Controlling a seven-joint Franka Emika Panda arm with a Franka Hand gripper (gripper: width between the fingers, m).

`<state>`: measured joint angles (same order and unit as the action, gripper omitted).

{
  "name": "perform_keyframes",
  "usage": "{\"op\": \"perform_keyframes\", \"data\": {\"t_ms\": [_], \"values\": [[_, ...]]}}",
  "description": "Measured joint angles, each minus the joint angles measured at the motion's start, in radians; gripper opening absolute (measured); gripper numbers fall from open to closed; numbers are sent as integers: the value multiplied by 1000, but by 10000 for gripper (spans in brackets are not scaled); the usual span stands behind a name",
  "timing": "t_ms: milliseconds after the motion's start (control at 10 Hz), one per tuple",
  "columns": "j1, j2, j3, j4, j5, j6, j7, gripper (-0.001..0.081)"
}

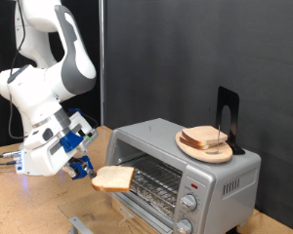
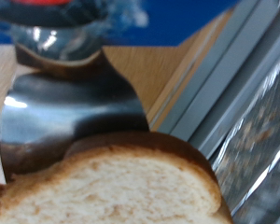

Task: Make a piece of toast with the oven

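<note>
A pale slice with a brown crust, the piece of toast (image 1: 113, 177), hangs in the air in front of the oven's open mouth, with my gripper (image 1: 88, 168) shut on its edge at the exterior view's left. The silver oven (image 1: 210, 171) stands at the exterior view's right, wire rack (image 1: 156, 181) showing inside, two knobs (image 1: 188, 202) and a small red light on its front panel. Up close in the wrist view, the toast (image 2: 112, 187) fills the foreground under a shiny metal finger (image 2: 65, 103), with the oven's grey frame (image 2: 215, 84) beside it.
On top of the oven sits a wooden plate (image 1: 207, 149) with stacked bread slices (image 1: 203, 137), and a black stand (image 1: 228, 117) behind it. The oven door (image 1: 88, 224) lies folded down on the wooden table (image 1: 29, 200). A black curtain hangs behind.
</note>
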<state>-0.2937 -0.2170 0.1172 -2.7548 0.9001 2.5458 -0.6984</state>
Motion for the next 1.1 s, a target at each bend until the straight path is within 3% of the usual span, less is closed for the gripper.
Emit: {"op": "perform_keyframes", "data": {"t_ms": [100,500,800,1100], "values": [[-4,0,1,4,-90,-32,27,466],[10,0,11,52,-140,-94,18,466],[8,1,65,62,-346,-81,64,466],[9,-1,117,69,-437,-53,98,466]]}}
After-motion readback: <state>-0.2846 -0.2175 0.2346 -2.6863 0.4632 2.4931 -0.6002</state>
